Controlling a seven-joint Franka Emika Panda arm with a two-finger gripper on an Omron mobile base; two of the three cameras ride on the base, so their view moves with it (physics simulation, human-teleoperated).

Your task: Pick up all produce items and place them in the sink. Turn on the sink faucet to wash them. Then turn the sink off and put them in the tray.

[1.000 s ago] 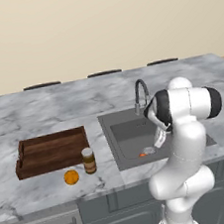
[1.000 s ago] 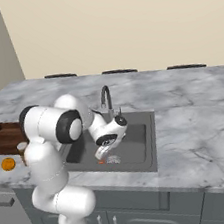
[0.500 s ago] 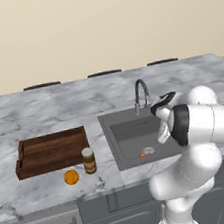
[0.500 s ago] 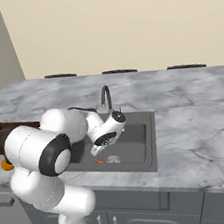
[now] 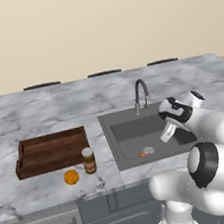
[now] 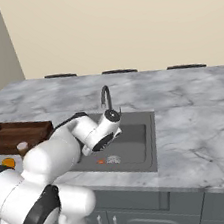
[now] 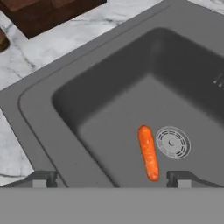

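Note:
A small orange-red carrot piece [image 7: 148, 153] lies on the floor of the dark grey sink [image 7: 87, 113], just beside the round silver drain [image 7: 173, 142]; it also shows as a small spot [image 5: 141, 155] [image 6: 100, 161] in both base views. The round orange fruit [image 5: 71, 177] [image 6: 8, 163] sits on the marble in front of the brown wooden tray [image 5: 51, 151] [image 6: 16, 135]. My gripper [image 5: 166, 135] [image 6: 96, 144] [image 7: 111, 178] hovers open above the sink's right half, holding nothing. The dark gooseneck faucet [image 5: 139, 94] [image 6: 105, 97] stands behind the basin.
A brown jar with a pale lid [image 5: 89, 160] [image 6: 22, 147] stands next to the orange fruit, at the tray's right front corner. Grey marble counter [image 5: 43, 108] surrounds the sink. A corner of the tray [image 7: 48, 13] shows in the hand view.
The arm's elbow has swung low and toward the counter's front edge, while the open hand has stayed over the sink. The carrot piece and the orange fruit have not moved.

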